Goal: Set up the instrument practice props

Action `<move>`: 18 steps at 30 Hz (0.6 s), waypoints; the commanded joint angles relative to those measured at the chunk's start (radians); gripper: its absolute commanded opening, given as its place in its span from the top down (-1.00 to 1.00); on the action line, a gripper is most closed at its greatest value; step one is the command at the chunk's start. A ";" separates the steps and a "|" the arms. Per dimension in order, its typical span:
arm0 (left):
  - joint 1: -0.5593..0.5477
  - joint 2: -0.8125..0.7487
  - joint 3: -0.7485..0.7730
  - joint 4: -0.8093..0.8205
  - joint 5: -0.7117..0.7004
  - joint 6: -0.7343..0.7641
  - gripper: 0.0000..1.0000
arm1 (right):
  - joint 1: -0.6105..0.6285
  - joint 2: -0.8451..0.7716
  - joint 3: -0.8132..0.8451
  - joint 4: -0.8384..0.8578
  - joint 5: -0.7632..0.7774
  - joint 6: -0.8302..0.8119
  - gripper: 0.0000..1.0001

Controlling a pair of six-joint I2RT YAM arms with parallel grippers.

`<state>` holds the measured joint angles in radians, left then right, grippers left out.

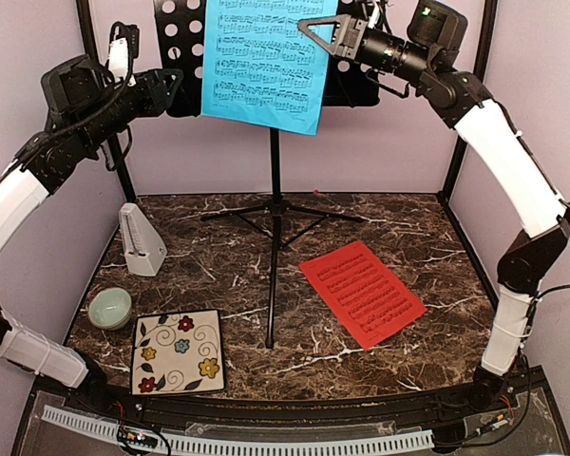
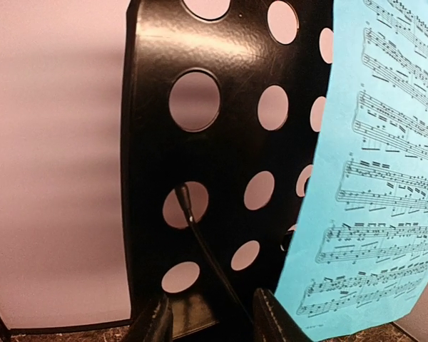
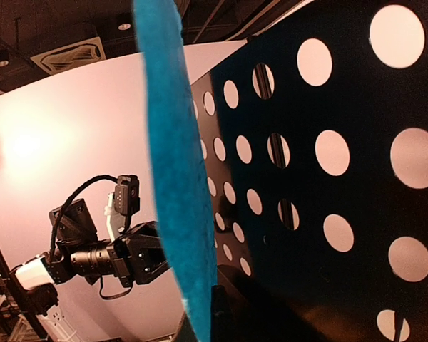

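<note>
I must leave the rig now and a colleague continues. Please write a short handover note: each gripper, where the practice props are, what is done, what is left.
The left gripper: open, at the lower left edge of the music stand; contact unclear.
The right gripper: shut on the right edge of the blue sheet, holding it tilted in front of the stand.
The red sheet lies flat on the table, right of the pole; the metronome is upright at the left.
Done: stand is up.
Left: seat and release the blue sheet; probably then place the red sheet.

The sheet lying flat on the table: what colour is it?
Red sheet, clearest in the top view.
</note>
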<state>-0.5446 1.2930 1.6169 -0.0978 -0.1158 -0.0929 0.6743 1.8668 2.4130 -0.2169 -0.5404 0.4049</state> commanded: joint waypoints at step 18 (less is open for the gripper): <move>0.013 0.030 0.069 0.014 0.108 -0.030 0.87 | 0.033 0.046 0.050 0.146 0.135 -0.249 1.00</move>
<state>-0.5293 1.3571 1.6806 -0.0963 -0.0288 -0.1314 0.6933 1.9022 2.4500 -0.1055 -0.4610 0.2161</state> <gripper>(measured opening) 0.099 0.009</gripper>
